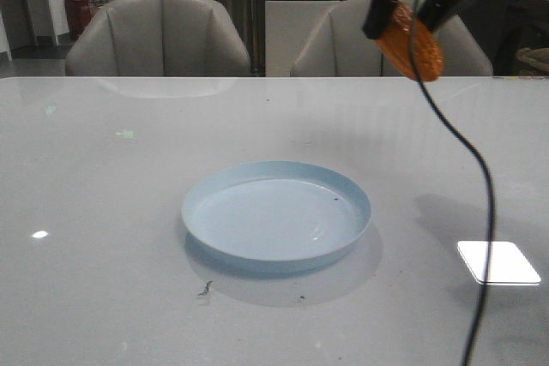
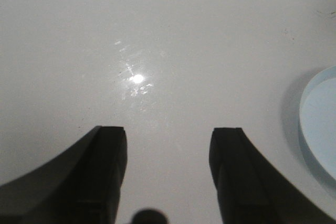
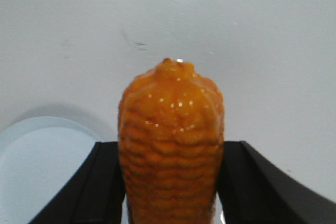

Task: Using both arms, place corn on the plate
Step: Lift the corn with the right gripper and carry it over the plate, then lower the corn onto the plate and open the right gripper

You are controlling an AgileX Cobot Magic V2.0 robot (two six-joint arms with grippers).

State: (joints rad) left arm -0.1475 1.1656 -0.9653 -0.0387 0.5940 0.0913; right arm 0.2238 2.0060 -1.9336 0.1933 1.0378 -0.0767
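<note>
The glossy orange corn [image 1: 413, 43] hangs high above the table at the back right, clamped between the black fingers of my right gripper [image 1: 407, 19]. In the right wrist view the corn [image 3: 170, 140] fills the gap between both fingers of the right gripper [image 3: 170, 182], its blunt end pointing away. The pale blue plate [image 1: 276, 214] lies empty in the middle of the table, lower and to the left of the corn; its edge shows in the right wrist view [image 3: 42, 161] and the left wrist view [image 2: 317, 124]. My left gripper [image 2: 168, 171] is open over bare table, out of the front view.
A thin black cable [image 1: 480, 177] hangs from the right arm down past the plate's right side. Two grey chairs [image 1: 159, 36] stand behind the table's far edge. Bright light patches [image 1: 499, 261] reflect on the glossy white tabletop.
</note>
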